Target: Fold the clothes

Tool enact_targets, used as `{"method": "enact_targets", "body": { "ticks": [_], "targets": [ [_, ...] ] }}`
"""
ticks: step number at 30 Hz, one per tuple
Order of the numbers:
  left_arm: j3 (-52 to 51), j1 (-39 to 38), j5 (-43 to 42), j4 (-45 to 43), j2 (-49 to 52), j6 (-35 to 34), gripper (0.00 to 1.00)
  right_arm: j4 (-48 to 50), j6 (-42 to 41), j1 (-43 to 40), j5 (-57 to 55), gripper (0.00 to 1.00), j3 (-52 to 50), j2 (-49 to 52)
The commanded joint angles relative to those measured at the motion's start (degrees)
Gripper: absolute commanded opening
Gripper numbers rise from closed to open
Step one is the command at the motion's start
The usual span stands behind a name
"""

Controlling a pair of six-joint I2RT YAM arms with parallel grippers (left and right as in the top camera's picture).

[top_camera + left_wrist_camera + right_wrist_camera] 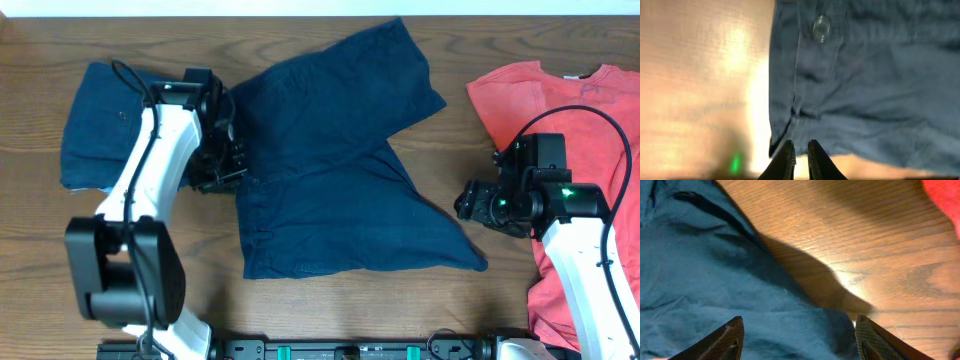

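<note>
The left pincer (801,145) is nearly pressed together and empty; the right pincer (799,320) is spread at the shorts' edge. The cloth looks limp and light, so pinch the waistband (785,65) edge just ahead of the left tips.

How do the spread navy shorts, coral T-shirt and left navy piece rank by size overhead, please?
1. spread navy shorts
2. coral T-shirt, partly out of frame, so unsure
3. left navy piece, clearly smallest

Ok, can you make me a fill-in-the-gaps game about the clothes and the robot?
1. The shorts lie between a navy piece and a ____ T-shirt.
2. The right pincer is ____.
3. The left wrist view shows one ____ on the waistband.
Missing words: red; open; button.
</note>
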State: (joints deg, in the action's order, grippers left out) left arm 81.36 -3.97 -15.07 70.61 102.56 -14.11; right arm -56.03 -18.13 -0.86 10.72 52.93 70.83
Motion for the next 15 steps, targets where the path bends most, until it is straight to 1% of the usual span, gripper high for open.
{"method": "enact_targets", "body": {
  "ticks": [1, 2, 3, 4, 5, 10, 12, 15],
  "targets": [
    [-2.47, -0.07, -0.33, 3.10, -7.65, 0.96, 0.14, -1.09, 0.98, 0.50, 3.13, 0.70, 0.33, -0.33],
    [-3.39, -0.07, 0.61, 3.80, -9.97, 0.72, 0.14, -1.88, 0.48, 0.50, 3.26, 0.71, 0.31, -0.33],
    [-4.39, -0.07, 1.84, 4.31, -11.96, -0.15, 0.17, -2.86, -0.13, 0.50, 3.17, 0.72, 0.31, -0.33],
    [-5.53, -0.07, 2.64, 4.87, -13.94, -1.03, 0.17, -3.41, -0.28, 0.42, 2.97, 0.73, 0.28, -0.33],
    [-7.15, -0.07, 2.67, 5.27, -16.09, -1.42, 0.25, -3.65, -0.26, 0.39, 2.97, 0.73, 0.28, -0.33],
    [-19.08, -0.07, 2.56, 3.87, -23.43, -6.91, 0.52, -2.91, -0.28, -0.35, 2.95, 0.73, 0.24, -0.33],
    [-24.74, -0.07, 0.63, 1.95, -24.68, -8.07, 0.54, -2.43, -0.28, -0.46, 3.04, 0.73, 0.24, -0.33],
    [-32.50, -0.07, -5.79, -4.28, -24.63, -8.07, 0.54, -2.19, -0.28, -0.46, 3.04, 0.73, 0.24, -0.33]
  ]
}}
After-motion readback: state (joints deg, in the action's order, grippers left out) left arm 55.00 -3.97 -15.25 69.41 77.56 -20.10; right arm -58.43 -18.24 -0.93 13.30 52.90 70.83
